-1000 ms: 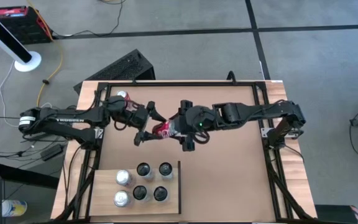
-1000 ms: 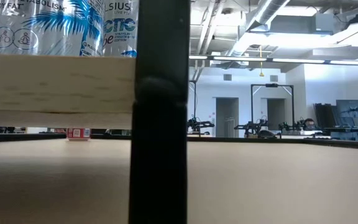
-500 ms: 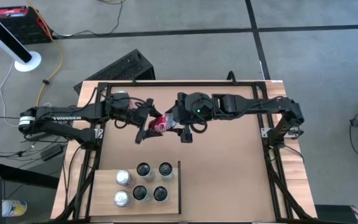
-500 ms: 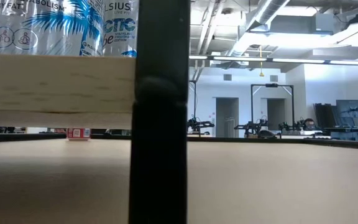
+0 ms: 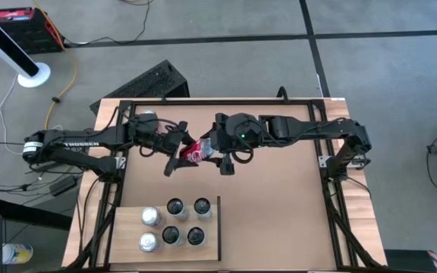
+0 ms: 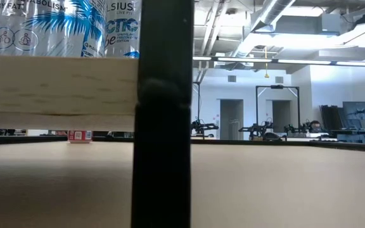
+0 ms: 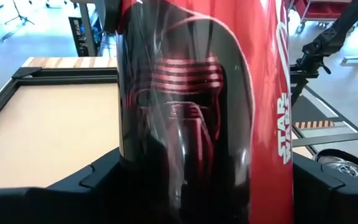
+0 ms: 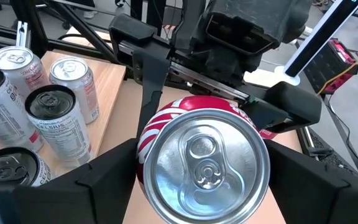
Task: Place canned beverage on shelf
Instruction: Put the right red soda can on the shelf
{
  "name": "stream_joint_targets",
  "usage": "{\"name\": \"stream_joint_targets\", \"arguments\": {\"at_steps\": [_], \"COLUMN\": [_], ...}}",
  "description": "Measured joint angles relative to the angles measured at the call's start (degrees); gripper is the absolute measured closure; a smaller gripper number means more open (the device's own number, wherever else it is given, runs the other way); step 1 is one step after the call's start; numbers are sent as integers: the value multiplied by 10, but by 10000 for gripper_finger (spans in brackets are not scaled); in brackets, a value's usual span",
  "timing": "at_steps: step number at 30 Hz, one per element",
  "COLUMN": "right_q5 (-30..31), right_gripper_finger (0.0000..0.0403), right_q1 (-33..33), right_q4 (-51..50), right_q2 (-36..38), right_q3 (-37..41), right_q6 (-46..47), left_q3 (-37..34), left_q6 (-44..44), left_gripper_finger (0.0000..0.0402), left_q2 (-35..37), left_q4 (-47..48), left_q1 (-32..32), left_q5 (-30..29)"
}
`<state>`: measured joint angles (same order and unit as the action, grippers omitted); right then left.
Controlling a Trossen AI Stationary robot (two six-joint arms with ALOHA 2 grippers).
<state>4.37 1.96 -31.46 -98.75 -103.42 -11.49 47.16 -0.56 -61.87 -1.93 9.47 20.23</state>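
The canned beverage (image 5: 194,152) is a red and black can printed with a dark masked figure and "STAR WARS" lettering down its side (image 7: 197,112). It is off the bench, tilted, above the middle of the bench's far half, between the left end effector (image 5: 179,154) and the right end effector (image 5: 217,150), both of which have fingers at its sides. Its silver top with an unopened pull tab (image 8: 205,165) faces the right arm's wrist.

The shelf (image 5: 131,235) is a pale light-wood board with a thin black rail along its right edge, lying at the bench's near left corner. It carries 6 upright cans.
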Motion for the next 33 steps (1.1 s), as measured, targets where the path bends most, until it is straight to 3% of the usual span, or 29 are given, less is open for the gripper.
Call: {"name": "stream_joint_targets", "arguments": {"at_steps": [4, 11, 15, 22, 28, 33], "right_q5": [2, 9, 34, 49, 48, 51], "right_gripper_finger": [40, 25, 24, 24, 24, 24], "right_q1": [0, -7, -11, -10, 26, 72], "right_q4": [-9, -30, -58, -115, -66, 2], "right_q2": [0, 3, 2, 8, 2, 1], "right_q3": [0, -2, -1, -1, -1, 0], "right_q6": [7, 35, 52, 95, 102, 96], "left_q3": [0, -2, -2, -2, -28, -79], "left_q6": [-2, -34, -36, -36, 16, 56], "left_gripper_finger": [121, 121, 121, 121, 121, 121], "left_q2": [2, 40, 85, 206, 304, 382], "left_q4": [1, 10, 26, 151, 204, 206], "left_q1": [-1, 3, 11, 12, -50, -143], "left_q5": [-13, -88, -99, -115, -76, -112]}}
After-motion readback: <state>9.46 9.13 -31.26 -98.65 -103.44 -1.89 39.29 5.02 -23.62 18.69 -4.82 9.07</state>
